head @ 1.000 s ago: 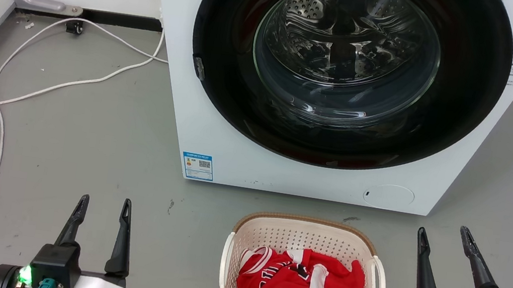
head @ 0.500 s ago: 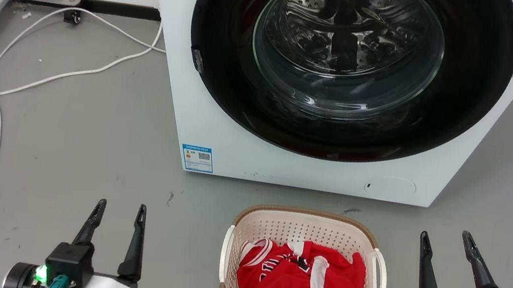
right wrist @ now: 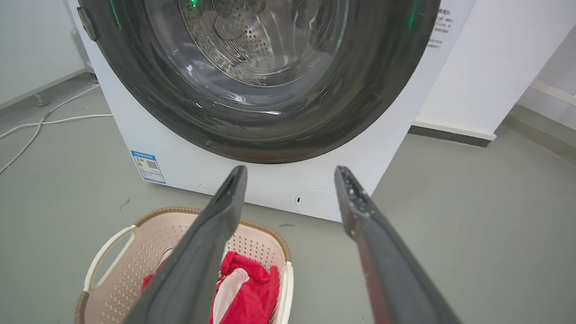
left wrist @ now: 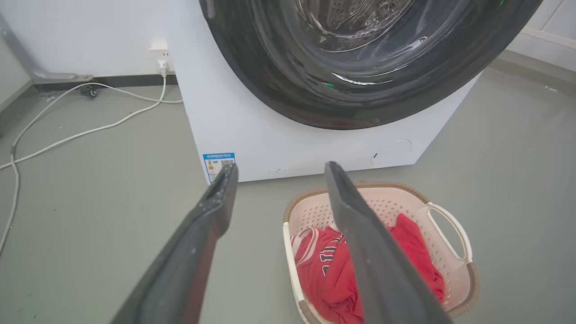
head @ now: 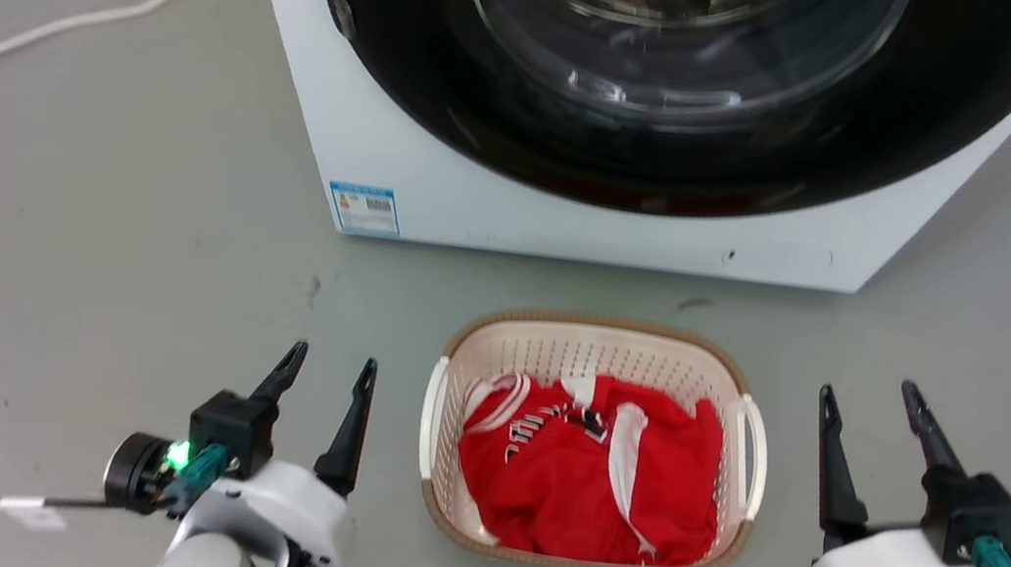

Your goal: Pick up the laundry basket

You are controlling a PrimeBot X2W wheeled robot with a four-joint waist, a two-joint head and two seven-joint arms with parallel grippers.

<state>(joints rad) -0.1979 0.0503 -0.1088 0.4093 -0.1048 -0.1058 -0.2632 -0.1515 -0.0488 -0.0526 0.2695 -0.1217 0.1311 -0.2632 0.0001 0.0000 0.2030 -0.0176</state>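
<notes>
Basket: the cream-white perforated plastic laundry basket [head: 607, 352] with a brown woven-look rim sits on the grey floor [head: 124, 250], just near of the white front-loading washing machine [head: 573, 224] and between my two arms.
Contents: a crumpled red garment with white trim [head: 589, 463] fills most of the bottom, lying below the rim.
Left jaws: my left gripper [head: 327, 372] hangs to the left of the basket, jaws spread and empty, apart from the basket wall.
Right jaws: my right gripper [head: 873, 399] hangs to the right of the basket, jaws spread and empty, also clear of it.
Handling: I judge it light, since it is thin plastic with one soft garment inside; the walls look stiff but may flex when squeezed, and the smooth plastic could slip.
Where to hold: the white loop handle on the left side [head: 430, 416] and its twin on the right [head: 752, 452] are the natural holds, one for each arm.
Risk: lifting one side higher would tip the basket and let the garment slide.
Stage: approach, nothing grasped yet.
</notes>
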